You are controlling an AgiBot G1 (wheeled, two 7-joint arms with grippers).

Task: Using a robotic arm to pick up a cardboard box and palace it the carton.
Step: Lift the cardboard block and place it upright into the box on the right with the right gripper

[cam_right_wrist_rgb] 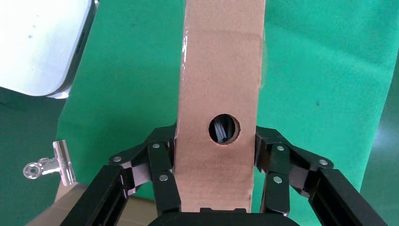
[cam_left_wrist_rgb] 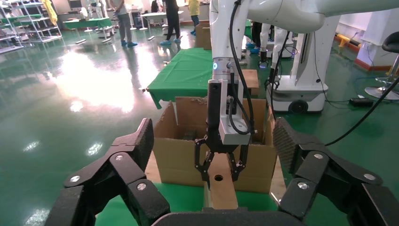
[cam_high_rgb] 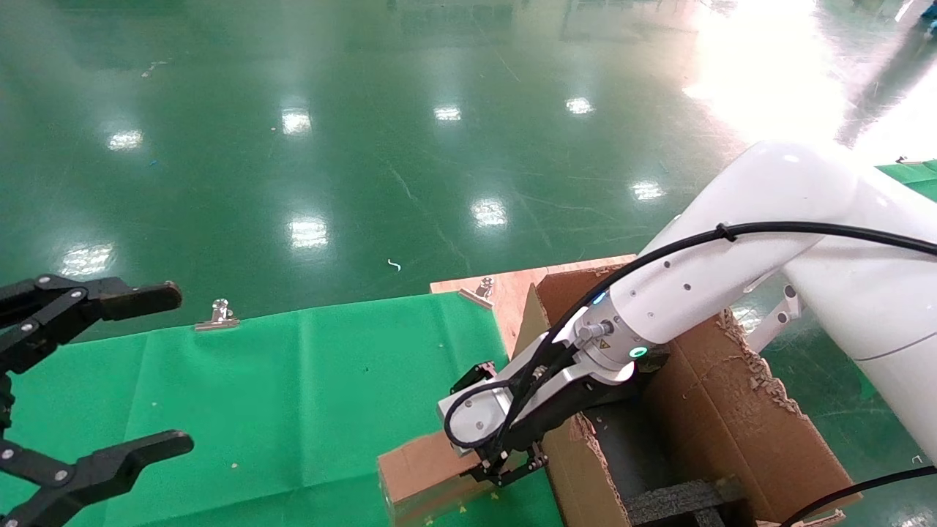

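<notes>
1. The right gripper point(cam_high_rgb: 505, 468), on the end of the robotic arm point(cam_high_rgb: 732, 249), sits low in the head view just right of centre. Its fingers point(cam_right_wrist_rgb: 162, 176) are closing in on both long sides of the cardboard box point(cam_high_rgb: 428, 472). In the right wrist view the box runs straight up the middle of the frame, fingers closing on each side, so the grip isn't made yet.

2. The box looks to be still on or barely off the green table point(cam_high_rgb: 293, 395), at the bottom centre of the head view, right beside the carton point(cam_high_rgb: 732, 424).

3. To do this step well, I'd lift straight up first once the grip is made. The carton's near wall is right next to the gripper and has ragged torn edges, so dragging sideways could snag.

4. Once clear of the wall, swing toward the right of the frame and lower into the open gap between the black foam inserts point(cam_high_rgb: 688, 498).

5. The box itself is a slim, tall-sided brown piece with one round hole near the gripper's end and plain faces. It's probably light, but narrow enough that it could pivot.

6. The left gripper point(cam_high_rgb: 95, 380) is parked at the left edge, fingers spread wide, holding nothing.
</notes>
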